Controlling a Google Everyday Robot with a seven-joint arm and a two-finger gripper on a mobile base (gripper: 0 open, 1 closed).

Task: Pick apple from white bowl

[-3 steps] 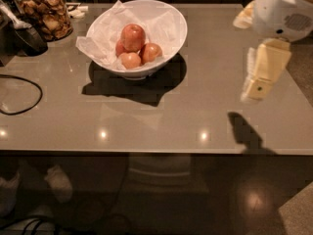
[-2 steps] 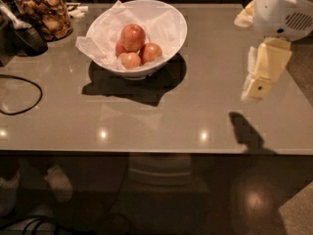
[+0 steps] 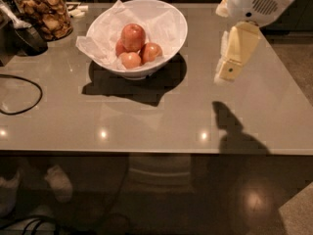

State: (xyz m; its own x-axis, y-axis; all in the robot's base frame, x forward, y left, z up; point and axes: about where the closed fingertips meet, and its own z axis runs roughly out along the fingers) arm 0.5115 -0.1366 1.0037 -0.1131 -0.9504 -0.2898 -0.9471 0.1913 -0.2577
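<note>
- Gripper (image 3: 224, 75): up in the air, well to the right of the white bowl (image 3: 175, 33), pointing down over bare table (image 3: 146, 121). Its shadow falls on the table right of the bowl and nearer the front edge.
- Open or closed: open. Nothing seen in it.
- Apple (image 3: 133, 36): inside the bowl, on top of the pile, a little left of the bowl's centre. Red, and the largest of 4.
- 3 smaller apples (image 3: 151, 52) sit under and around it, touching it and propping it up.
- Crumpled paper (image 3: 98, 40) lines the bowl and spills over its left rim.
- Jar (image 3: 46, 13) of brown snacks stands well left of the bowl and a dark cable (image 3: 19, 89) lies left of it towards the front. Neither is in the approach path.
- Handling, as judged: firm and rigid, so it should not deform under the grip. Moderate weight. The skin is smooth and waxy and the shape is round, so an off-centre pinch would probably squirt it out.
- Hold, as judged: come from above and close across the widest part, at or just below the middle. The top is exposed, the flanks less so.
- Risks, as judged: neighbours crowd the lower sides, so a deep reach may wedge against them or snag the paper. The perch is loose, and a nudge could roll the apple.
- Stage, as judged: approach under way, with part of the reach across to the bowl left to do.
</note>
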